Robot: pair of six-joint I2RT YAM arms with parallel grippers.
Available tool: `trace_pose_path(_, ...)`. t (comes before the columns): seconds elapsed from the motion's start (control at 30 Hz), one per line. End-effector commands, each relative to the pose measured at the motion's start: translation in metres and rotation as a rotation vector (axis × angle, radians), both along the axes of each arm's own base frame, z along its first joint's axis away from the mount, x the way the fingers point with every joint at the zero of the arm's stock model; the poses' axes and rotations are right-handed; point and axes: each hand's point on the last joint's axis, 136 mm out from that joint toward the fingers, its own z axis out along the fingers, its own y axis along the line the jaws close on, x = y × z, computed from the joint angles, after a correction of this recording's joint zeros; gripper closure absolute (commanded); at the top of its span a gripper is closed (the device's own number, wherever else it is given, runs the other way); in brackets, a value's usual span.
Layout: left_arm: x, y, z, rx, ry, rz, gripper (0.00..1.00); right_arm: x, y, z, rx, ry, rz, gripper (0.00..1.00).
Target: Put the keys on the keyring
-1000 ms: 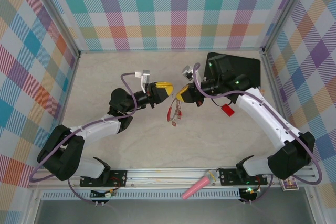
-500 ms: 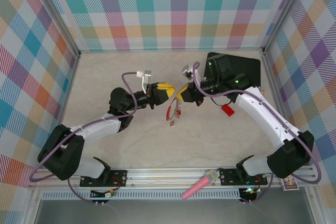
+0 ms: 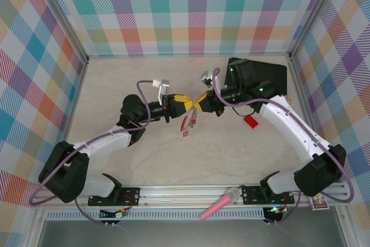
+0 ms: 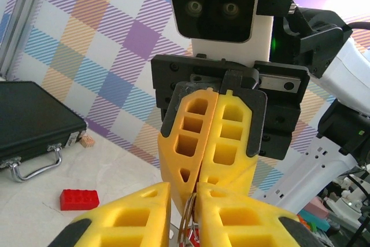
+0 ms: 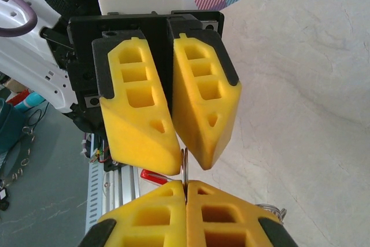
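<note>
Above the table's middle my two grippers meet tip to tip. The right gripper (image 3: 200,103) (image 5: 186,187) is shut on the thin silvery keyring (image 5: 184,169), pinching its wire edge-on. The left gripper (image 3: 189,104) (image 4: 184,194) faces it, its yellow fingers a little apart, and the keyring (image 4: 189,219) passes through the narrow gap between them. The keyring (image 3: 190,119) with its red sleeve hangs below the fingertips. The small red-headed keys (image 3: 186,131) dangle from it. One red key head (image 5: 151,176) peeks out behind the fingers.
A black case (image 3: 261,77) (image 4: 34,124) lies at the back right, under the right arm. A red brick (image 3: 250,121) (image 4: 78,199) sits on the table near it. A pink cone (image 3: 219,204) rests on the front rail. Plaid walls close in three sides.
The left gripper has moved only slightly and closed a little, and straddles the keyring. The right gripper has stayed put, still holding the ring.
</note>
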Motion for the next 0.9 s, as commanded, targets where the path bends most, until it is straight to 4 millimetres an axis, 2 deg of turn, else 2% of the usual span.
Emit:
trace_pose_path(0.0,-0.0043,0.0026,0.0161,-0.012,-0.061,-0.016,0.85,-0.0028,0.0013,0.0127,0.037,-0.025,0.036,1.0)
trace_pose_path(0.23,-0.0083,0.0001,0.0168,-0.021,-0.062,-0.057,0.89,-0.0036,0.0015,0.0119,0.039,-0.018,0.039,1.0)
trace_pose_path(0.33,-0.0093,-0.0014,0.0154,-0.019,-0.053,-0.076,0.81,-0.0043,0.0015,0.0128,0.042,-0.019,0.042,1.0)
trace_pose_path(0.4,-0.0093,-0.0014,0.0154,-0.019,-0.055,-0.079,0.8,-0.0042,0.0013,0.0121,0.039,-0.018,0.04,1.0)
trace_pose_path(0.5,-0.0088,-0.002,0.0149,-0.021,-0.052,-0.079,0.83,-0.0039,0.0018,0.0116,0.041,-0.015,0.042,1.0)
trace_pose_path(0.6,-0.0089,-0.0019,0.0155,-0.023,-0.056,-0.078,0.95,-0.0035,0.0018,0.0105,0.04,-0.014,0.039,1.0)
trace_pose_path(0.67,-0.0077,-0.0013,0.0153,-0.025,-0.053,-0.068,0.96,-0.0038,0.0019,0.0107,0.041,-0.015,0.04,1.0)
trace_pose_path(0.7,-0.0078,-0.0006,0.0166,-0.029,-0.058,-0.063,1.0,-0.004,0.0016,0.0112,0.042,-0.016,0.039,1.0)
trace_pose_path(0.87,-0.0066,0.0011,0.0206,-0.043,-0.066,-0.047,1.0,-0.0044,0.0012,0.0087,0.041,-0.013,0.037,1.0)
